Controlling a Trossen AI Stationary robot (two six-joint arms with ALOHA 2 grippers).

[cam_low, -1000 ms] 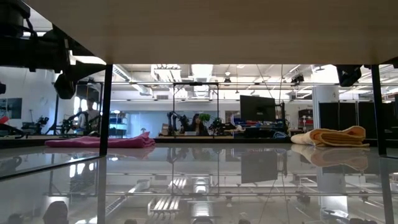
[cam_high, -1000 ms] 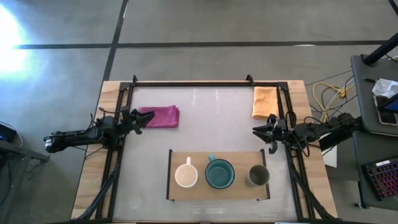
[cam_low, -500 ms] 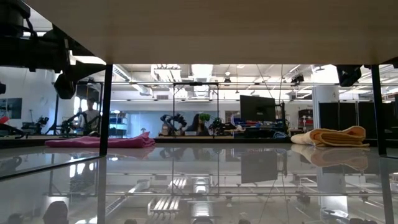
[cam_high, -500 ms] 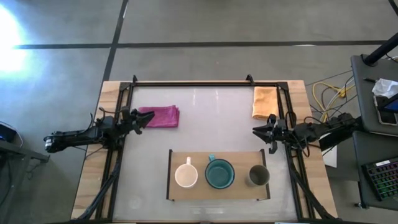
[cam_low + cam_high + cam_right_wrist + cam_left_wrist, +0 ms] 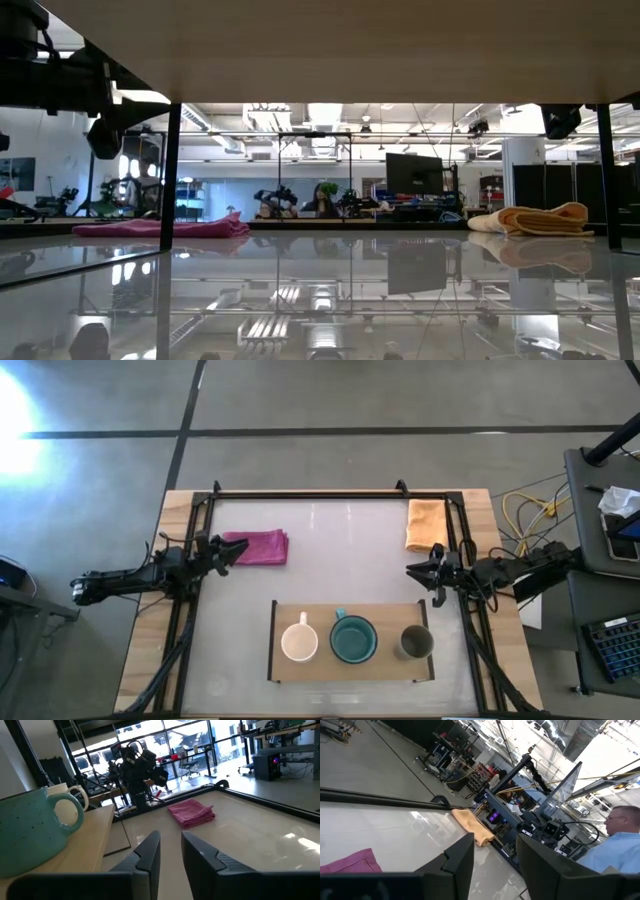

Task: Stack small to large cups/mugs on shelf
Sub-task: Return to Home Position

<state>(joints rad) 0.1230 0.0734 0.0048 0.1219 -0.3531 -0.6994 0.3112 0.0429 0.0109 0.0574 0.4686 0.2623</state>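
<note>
On the light-wood shelf [image 5: 350, 663] near the table's near edge stand three vessels in a row: the cream-white mug [image 5: 299, 643], the teal mug [image 5: 353, 640] and the small olive-brown cup [image 5: 414, 643], each on its base. In the right wrist view the teal mug [image 5: 30, 827] shows close by, with the white mug [image 5: 65, 790] behind it. My left gripper [image 5: 232, 550] hovers open at the table's left side, next to the pink cloth. My right gripper [image 5: 415, 572] hovers nearly closed at the table's right side, above and beyond the olive cup. The low view shows the shelf's underside [image 5: 350, 50].
A folded pink cloth [image 5: 258, 547] lies at the far left, an orange cloth [image 5: 426, 524] at the far right corner. The black frame rail [image 5: 330, 494] rims the white tabletop. Bare table lies between the arms. A person [image 5: 620, 840] shows in the room beyond.
</note>
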